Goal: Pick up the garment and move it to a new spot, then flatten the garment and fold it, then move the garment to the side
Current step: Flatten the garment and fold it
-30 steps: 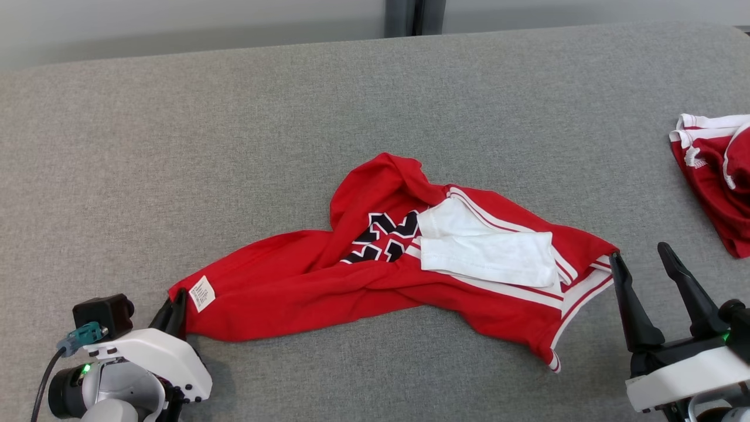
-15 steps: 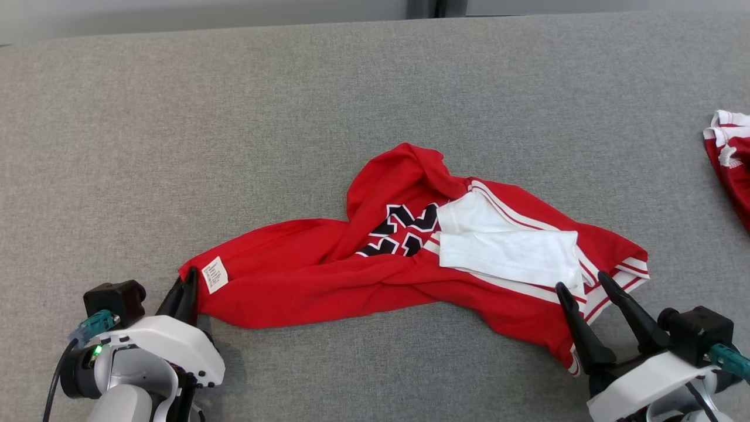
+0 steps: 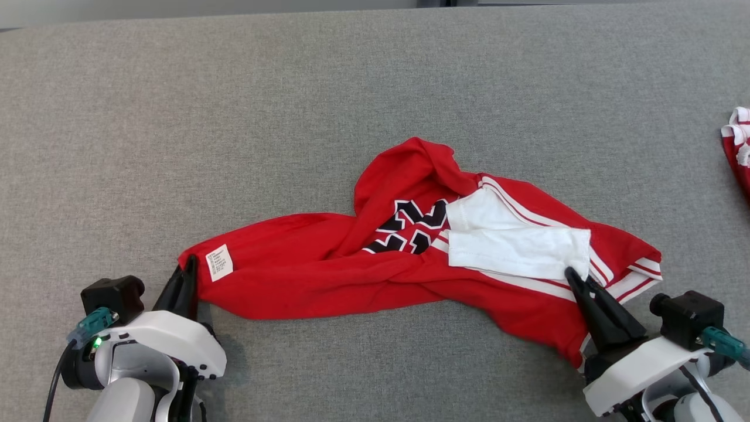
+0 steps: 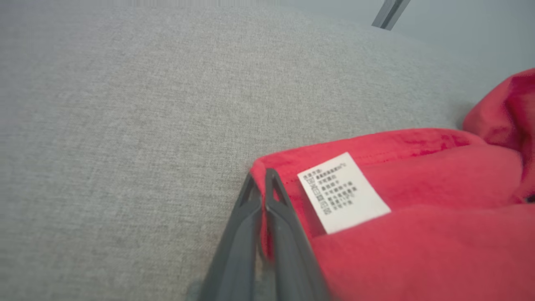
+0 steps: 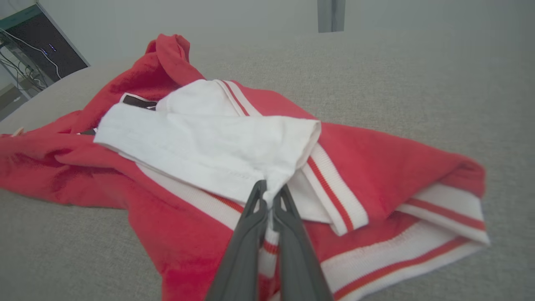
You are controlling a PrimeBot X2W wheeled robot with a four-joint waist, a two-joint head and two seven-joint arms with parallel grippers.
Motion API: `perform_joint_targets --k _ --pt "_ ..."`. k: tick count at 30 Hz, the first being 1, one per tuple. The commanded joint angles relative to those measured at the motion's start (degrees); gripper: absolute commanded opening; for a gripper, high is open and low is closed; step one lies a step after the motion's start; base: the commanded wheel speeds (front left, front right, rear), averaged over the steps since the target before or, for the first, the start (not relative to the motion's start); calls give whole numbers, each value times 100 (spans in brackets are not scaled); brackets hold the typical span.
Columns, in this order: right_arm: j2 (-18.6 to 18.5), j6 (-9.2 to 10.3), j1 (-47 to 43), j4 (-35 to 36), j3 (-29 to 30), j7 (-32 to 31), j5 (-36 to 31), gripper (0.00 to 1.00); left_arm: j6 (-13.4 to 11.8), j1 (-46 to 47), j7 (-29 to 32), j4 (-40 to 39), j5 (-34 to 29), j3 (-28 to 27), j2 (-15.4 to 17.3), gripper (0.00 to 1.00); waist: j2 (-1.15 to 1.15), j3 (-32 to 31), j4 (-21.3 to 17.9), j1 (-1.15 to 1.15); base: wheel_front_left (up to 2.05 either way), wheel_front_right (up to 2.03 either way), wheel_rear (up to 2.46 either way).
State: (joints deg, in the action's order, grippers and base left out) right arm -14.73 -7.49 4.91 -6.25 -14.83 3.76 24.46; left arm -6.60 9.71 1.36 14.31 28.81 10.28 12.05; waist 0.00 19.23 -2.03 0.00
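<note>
Head view first: your crumpled red jersey garment with white striped trim and black lettering (image 3: 328, 275) lies near the front edge of the grey fabric-covered tabletop (image 3: 234, 117). Its long axis runs left to right, pretty much straight from one arm to the other. The left gripper (image 3: 188, 266) sits at the garment's far left tip, right beside the small white care label (image 3: 218, 262). The right gripper (image 3: 573, 274) comes in from the lower right, its tips at the near corner of the white sleeve (image 3: 515, 243) folded over the red body. So each arm has its own end, and the bulk of the cloth lies on the table between them. A second red-and-white garment (image 3: 739, 146) peeks in at the right edge, well apart, so ignore it.

Left wrist view: the gripper is clamped down on the red hem corner, and you can see red fabric squeezed between the two dark fingers, just left of the label.

Right wrist view: this gripper is closed too, pinching the white sleeve's corner. I can't tell whether it has also caught the striped trim underneath.

My guess is you're set to lift. Raise both ends together and pull outward along that left-right line. If the right grip only has the sleeve, the body may hang twisted.
</note>
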Motion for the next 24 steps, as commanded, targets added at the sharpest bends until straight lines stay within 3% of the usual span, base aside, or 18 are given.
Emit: perform_joint_targets --k 1,13,20,24 --pt "-65 -1 85 30 62 74 21 0 4 101 -109 -31 -35 -29 34 0 0 -10 -5 0 0 0 0" --pt "-200 -1 210 475 516 232 -205 0 -138 179 -549 -666 -242 -36 98 0 0 -209 -81 0 0 0 0" --pt "-385 -1 535 1020 826 293 -334 0 -312 392 -796 -1566 -464 -100 152 0 0 -480 -127 0 0 0 0" --pt "-670 -1 1044 1428 1104 215 -439 0 -329 813 -757 -2288 -594 -134 291 0 0 -827 -153 0 0 0 0"
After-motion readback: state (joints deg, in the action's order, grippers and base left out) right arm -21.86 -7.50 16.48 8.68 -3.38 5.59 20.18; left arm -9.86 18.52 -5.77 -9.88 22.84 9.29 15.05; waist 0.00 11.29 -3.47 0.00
